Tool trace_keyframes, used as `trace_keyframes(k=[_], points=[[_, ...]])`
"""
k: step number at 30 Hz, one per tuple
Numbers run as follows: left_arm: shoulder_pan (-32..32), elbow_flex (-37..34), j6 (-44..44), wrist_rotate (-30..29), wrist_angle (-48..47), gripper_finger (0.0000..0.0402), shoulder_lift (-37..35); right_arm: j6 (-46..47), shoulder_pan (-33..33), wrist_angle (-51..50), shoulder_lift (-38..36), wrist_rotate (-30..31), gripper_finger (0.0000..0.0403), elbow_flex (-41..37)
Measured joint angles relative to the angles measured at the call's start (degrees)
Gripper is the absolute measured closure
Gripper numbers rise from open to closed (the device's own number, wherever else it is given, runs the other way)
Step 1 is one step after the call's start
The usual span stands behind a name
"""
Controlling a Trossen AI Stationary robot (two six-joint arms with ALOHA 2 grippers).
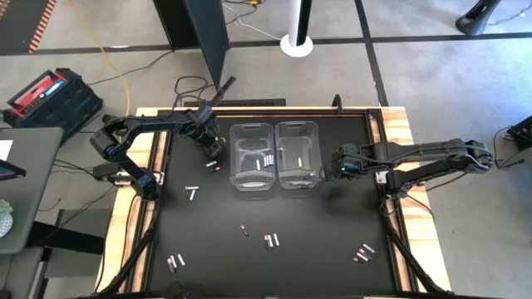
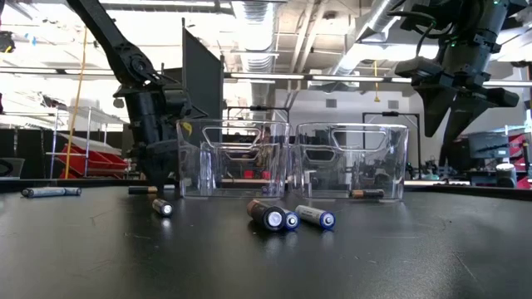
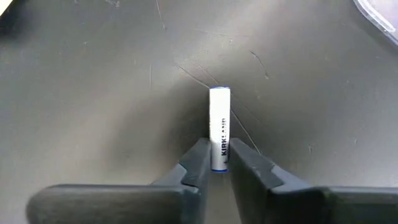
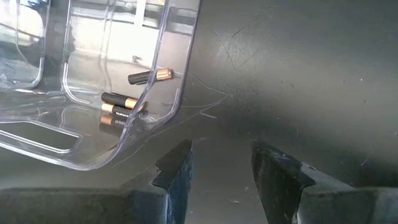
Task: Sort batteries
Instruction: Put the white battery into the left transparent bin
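Two clear bins stand side by side at the table's middle: the left bin [image 1: 252, 156] and the right bin [image 1: 298, 154]. Dark, copper-ended batteries [image 4: 124, 102] lie in the right bin. More batteries are scattered on the black mat, among them a pair [image 1: 272, 241] and three close together in the low view [image 2: 287, 218]. My left gripper [image 1: 214, 149] is low over the mat, left of the left bin, shut on a silvery-white battery [image 3: 219, 124]. My right gripper [image 4: 217, 168] hangs open above the mat just right of the right bin and holds nothing. My left gripper pinches the silvery-white battery by one end [image 3: 219, 163] between its two fingertips [image 3: 198, 163]. The fingers come from above and grip the battery from either side. The rest of the battery sticks out beyond them, level with the mat; whether it rests on the mat or is lifted, I cannot tell.
Loose batteries lie near the left edge [image 1: 192, 193], near the front-left corner [image 1: 174, 262] and the front-right [image 1: 363, 252]. One dark battery [image 1: 214, 166] lies close to my left gripper. A raised black rim [image 1: 403, 124] frames the mat. Bare mat lies between the bins and the near batteries.
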Motion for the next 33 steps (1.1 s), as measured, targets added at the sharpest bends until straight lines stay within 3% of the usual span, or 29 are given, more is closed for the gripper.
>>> trace_keyframes(k=[12, 20, 28, 33], points=[[0.0, 0.0, 0.2, 0.0, -0.7, 0.0362, 0.0, -1.0, 0.0, 0.0, 0.0, -1.5, 0.0223, 0.0], [0.0, 1.4, 0.1, -0.1, -4.3, 0.0364, -0.5, -12.0, 0.0, 4.1, 0.0, -3.9, 0.0223, 0.0], [0.0, 2.9, -1.9, -1.1, -9.4, 0.0363, -7.6, -21.6, 0.0, 8.9, 0.0, -5.1, 0.0223, 0.0], [-0.1, 3.1, -7.3, -1.1, -12.8, 0.0363, -14.6, -26.4, 0.4, 8.5, 0.0, -8.9, 0.0223, 0.0]])
